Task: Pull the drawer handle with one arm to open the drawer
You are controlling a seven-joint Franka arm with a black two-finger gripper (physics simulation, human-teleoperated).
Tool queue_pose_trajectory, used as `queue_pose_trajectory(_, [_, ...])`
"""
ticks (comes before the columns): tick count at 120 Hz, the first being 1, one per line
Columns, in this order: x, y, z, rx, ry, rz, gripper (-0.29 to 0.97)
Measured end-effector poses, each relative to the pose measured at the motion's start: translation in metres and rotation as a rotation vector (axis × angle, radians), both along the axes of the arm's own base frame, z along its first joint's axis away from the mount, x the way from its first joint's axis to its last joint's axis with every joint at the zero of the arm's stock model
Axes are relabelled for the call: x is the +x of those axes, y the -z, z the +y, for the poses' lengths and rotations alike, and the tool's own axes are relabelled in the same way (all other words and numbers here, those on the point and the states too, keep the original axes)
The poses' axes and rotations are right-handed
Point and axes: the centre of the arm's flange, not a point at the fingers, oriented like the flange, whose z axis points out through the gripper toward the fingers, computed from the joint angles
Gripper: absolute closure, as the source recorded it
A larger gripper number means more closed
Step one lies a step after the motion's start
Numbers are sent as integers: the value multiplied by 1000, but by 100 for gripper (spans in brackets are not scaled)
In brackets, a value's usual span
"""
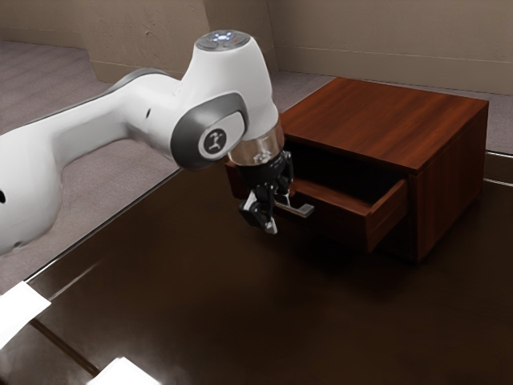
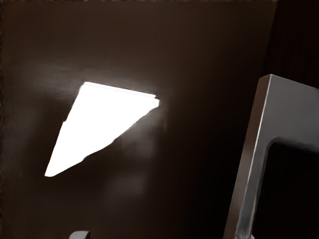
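A dark red wooden cabinet (image 1: 385, 120) stands on the dark table, its drawer (image 1: 353, 210) pulled partway out toward the exterior view's left. The drawer's silver bar handle (image 1: 300, 209) sticks out from its front; in the wrist view the handle (image 2: 259, 164) appears as a bright metal bracket close beside my hand. My black gripper (image 1: 268, 218) hangs at the handle's far, left end, pointing down at the tabletop. It is open: one fingertip (image 2: 79, 234) stands far out to one side, and the handle lies by the other side, not clamped.
The glossy dark tabletop (image 1: 240, 313) spreads in front of the cabinet, with bright light reflections (image 1: 20, 309) near its front left corner and one (image 2: 99, 129) under my hand. A grey carpeted floor and beige walls lie beyond the table.
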Motion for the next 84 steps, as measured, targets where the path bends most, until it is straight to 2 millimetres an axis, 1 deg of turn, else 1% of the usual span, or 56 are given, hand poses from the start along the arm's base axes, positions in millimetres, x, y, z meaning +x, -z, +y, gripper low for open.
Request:
queue_pose_trajectory(15, [-11, -2, 0, -1, -19, 31, 37])
queue_pose_trajectory(22, [-14, -1, 1, -4, -27, 45, 37])
queue_pose_trajectory(36, [-25, 4, 1, -2, -39, 65, 37])
queue_pose_trajectory(84, [-66, 3, 5, 7, -75, 61, 37])
